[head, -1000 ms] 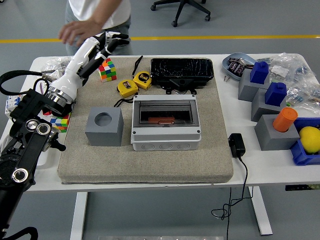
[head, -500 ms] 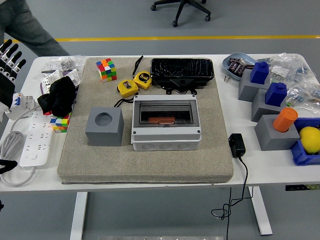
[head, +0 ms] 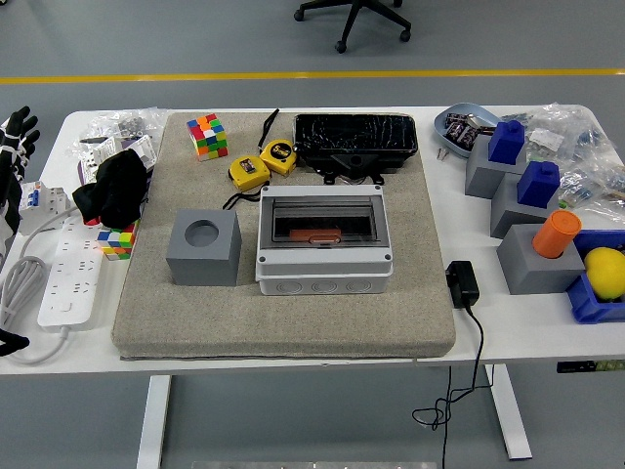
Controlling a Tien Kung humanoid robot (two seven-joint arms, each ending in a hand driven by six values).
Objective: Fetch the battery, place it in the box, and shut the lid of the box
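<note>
The grey box (head: 324,262) stands in the middle of the beige mat (head: 283,332). Its smoky transparent lid (head: 325,217) lies flat and shut over it. An orange object (head: 312,234), apparently the battery, shows through the lid inside the box. My left hand (head: 14,137) is at the far left edge of the picture, beyond the table's left end, with its black fingers relaxed and holding nothing. It is far from the box. My right arm is out of view.
On the mat are a grey block with a round hole (head: 203,246), a colour cube (head: 207,135), two yellow tape measures (head: 262,164) and a black tray (head: 355,140). A black cloth (head: 115,188) and power strip (head: 68,278) lie left. Grey blocks (head: 532,259) and a black adapter (head: 462,283) stand right.
My left arm, which reached over the mat's far left corner, has drawn back to the left edge. The person at the far side has left the view. The box has not moved.
</note>
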